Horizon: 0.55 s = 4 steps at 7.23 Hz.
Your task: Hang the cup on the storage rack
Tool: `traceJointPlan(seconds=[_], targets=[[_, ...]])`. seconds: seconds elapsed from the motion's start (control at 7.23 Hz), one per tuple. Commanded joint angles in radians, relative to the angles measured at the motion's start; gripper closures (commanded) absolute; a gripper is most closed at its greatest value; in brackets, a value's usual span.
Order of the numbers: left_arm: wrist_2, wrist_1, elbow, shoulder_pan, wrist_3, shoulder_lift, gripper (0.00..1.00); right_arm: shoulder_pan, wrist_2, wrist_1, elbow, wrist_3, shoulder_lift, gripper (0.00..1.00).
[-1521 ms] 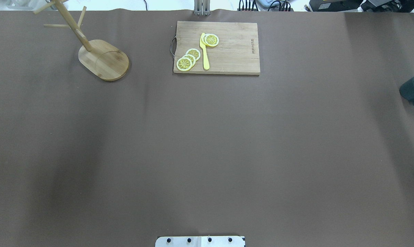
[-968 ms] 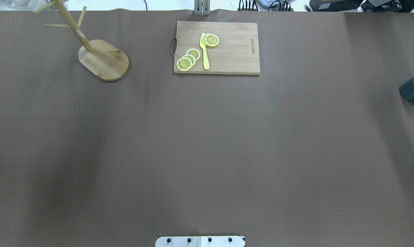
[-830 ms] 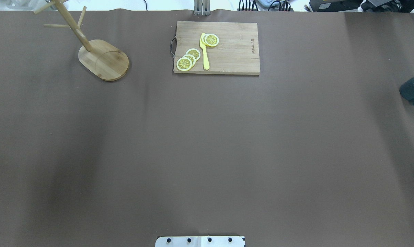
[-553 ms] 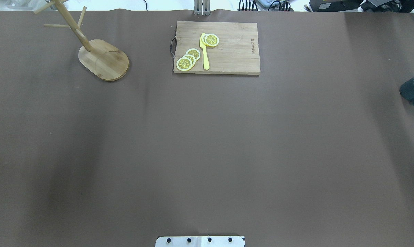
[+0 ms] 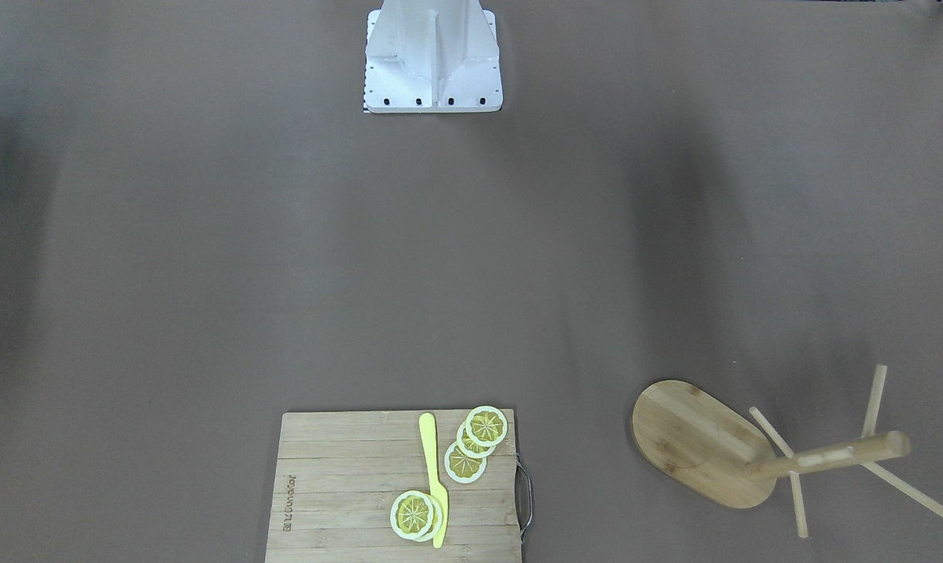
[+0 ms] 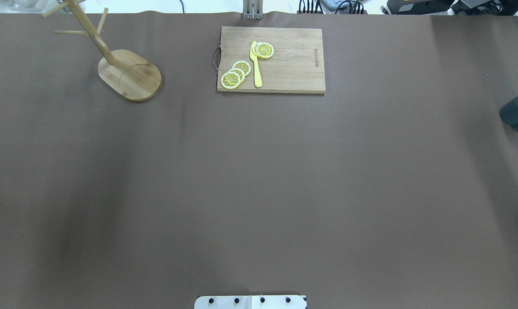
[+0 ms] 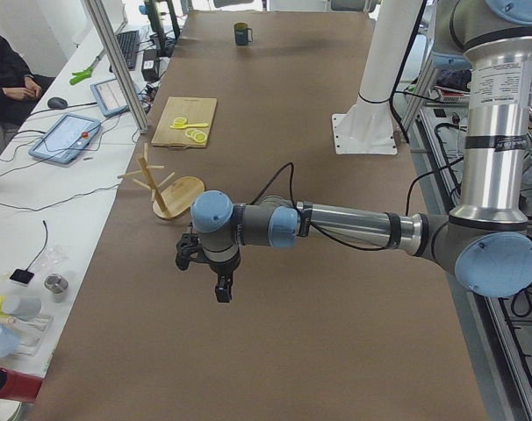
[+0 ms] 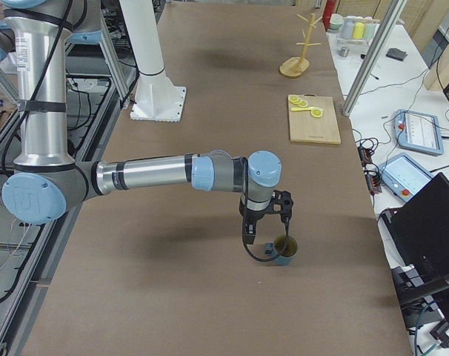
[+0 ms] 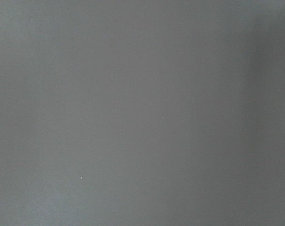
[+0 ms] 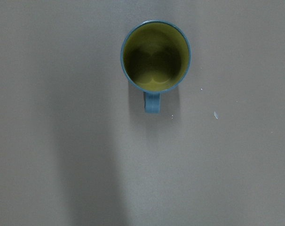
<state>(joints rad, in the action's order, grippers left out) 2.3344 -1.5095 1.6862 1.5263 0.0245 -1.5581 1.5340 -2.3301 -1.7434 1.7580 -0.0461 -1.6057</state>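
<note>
A brown sheet covers the long table point(image 6: 259, 180), and broad, soft shadows lie across it under even light. Along the far side runs a white bench point(image 7: 46, 210), with silver frame posts point(image 7: 117, 66) rising at its edge. Tablets point(image 7: 66, 139), cables and a black laptop point(image 8: 430, 222) lie on the bench. A person point(image 7: 7, 74) in dark clothes sits behind it, right of its middle.
</note>
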Motion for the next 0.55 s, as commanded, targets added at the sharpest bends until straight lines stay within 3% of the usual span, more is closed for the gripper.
traceJointPlan(seconds=[0.0, 0.41], targets=[[0.002, 0.002, 0.0, -0.002, 0.002, -0.011, 0.01, 0.0, -0.002, -0.001, 0.001, -0.001, 0.004, 0.0], [-0.004, -0.006, 0.001, -0.014, 0.003, -0.077, 0.01, -0.017, -0.041, 0.001, -0.003, -0.012, 0.024, 0.0]])
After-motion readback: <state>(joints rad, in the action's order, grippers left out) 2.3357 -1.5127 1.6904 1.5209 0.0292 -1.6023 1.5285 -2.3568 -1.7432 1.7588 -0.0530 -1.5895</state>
